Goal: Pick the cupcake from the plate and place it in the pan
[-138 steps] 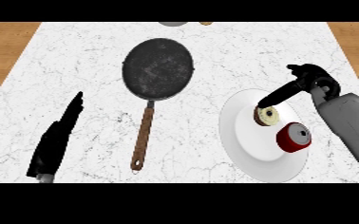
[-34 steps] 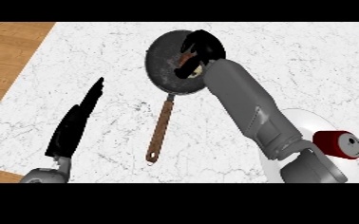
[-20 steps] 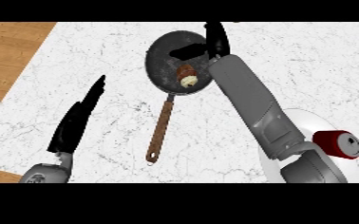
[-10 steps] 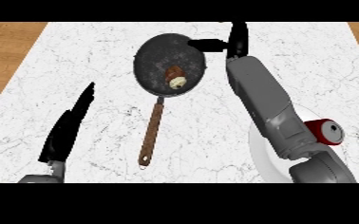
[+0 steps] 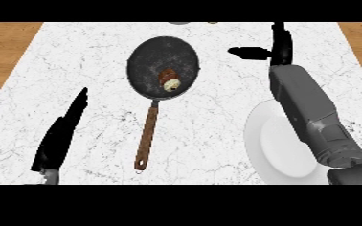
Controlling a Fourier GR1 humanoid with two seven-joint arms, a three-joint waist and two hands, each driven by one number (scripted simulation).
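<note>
The pan (image 5: 163, 67) with its long handle occupies the middle of the counter (image 5: 212, 124), and the cupcake (image 5: 170, 82) lies inside it. Open marble runs on both sides of the handle, between it and the left hand (image 5: 62, 134) and between it and the plate (image 5: 279, 146). The right hand (image 5: 272, 51), fingers straight, stands just right of the pan, with the forearm over the plate's right part.

Cupcake (image 5: 170, 82) now in pan (image 5: 163, 66); right hand (image 5: 280, 48) withdrawn.
</note>
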